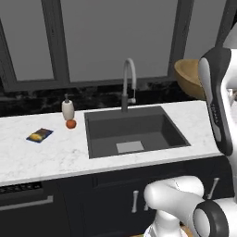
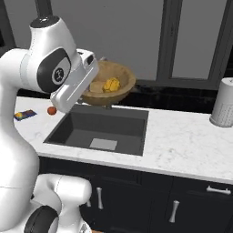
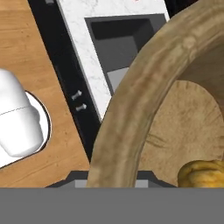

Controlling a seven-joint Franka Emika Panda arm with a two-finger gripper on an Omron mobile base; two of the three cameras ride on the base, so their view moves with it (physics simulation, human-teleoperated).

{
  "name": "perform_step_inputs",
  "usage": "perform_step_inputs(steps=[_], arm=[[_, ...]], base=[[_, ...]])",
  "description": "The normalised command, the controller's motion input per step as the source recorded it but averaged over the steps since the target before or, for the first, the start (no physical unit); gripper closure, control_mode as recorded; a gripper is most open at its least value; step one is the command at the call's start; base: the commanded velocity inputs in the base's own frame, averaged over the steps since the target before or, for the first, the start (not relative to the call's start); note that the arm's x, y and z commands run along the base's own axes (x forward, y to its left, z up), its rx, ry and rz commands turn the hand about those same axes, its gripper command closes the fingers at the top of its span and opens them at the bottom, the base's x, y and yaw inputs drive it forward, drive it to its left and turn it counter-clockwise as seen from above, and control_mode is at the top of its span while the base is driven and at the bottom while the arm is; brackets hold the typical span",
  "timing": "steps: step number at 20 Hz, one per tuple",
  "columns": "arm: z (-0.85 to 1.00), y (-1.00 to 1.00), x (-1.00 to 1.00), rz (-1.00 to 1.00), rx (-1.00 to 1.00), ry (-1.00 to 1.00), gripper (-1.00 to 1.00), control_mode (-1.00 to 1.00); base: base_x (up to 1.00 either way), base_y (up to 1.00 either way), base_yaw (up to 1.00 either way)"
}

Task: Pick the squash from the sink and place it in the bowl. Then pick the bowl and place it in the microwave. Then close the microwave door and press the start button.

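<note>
The light-brown wooden bowl (image 2: 119, 73) hangs in the air above the dark grey sink (image 2: 82, 126), tilted a little toward the right base camera. The small yellow-orange squash (image 2: 111, 84) lies inside it. My gripper (image 2: 91, 87) is shut on the bowl's near rim, its fingers hidden behind the hand. In the hand view the thick rim (image 3: 131, 109) curves across the frame, with the squash (image 3: 203, 173) at the lower right and the sink (image 3: 118, 39) far below. In the left base view the bowl (image 1: 187, 76) shows behind my forearm, to the right of the sink (image 1: 106, 132).
A grey gooseneck faucet (image 1: 128, 78) rises behind the sink. Left of the basin on the marble counter (image 1: 46, 157) stand a soap dispenser (image 1: 67, 110), a round red-orange fruit (image 1: 71, 124) and a blue snack packet (image 1: 40, 134). A grey canister (image 2: 224, 102) stands at the right.
</note>
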Motion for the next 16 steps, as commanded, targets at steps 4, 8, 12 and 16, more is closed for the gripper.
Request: perform_step_inputs(steps=[4,8,12,16], arm=[[0.0,0.0,0.0,0.0,0.0,0.0,1.0,1.0],[0.0,0.0,0.0,0.0,0.0,0.0,1.0,1.0],[0.0,0.0,0.0,0.0,0.0,0.0,1.0,1.0],[0.0,0.0,0.0,0.0,0.0,0.0,1.0,1.0]], base=[[-0.77,0.02,0.29],[-0.58,0.01,0.51],[-0.35,0.06,0.63],[-0.4,0.0,0.74]])
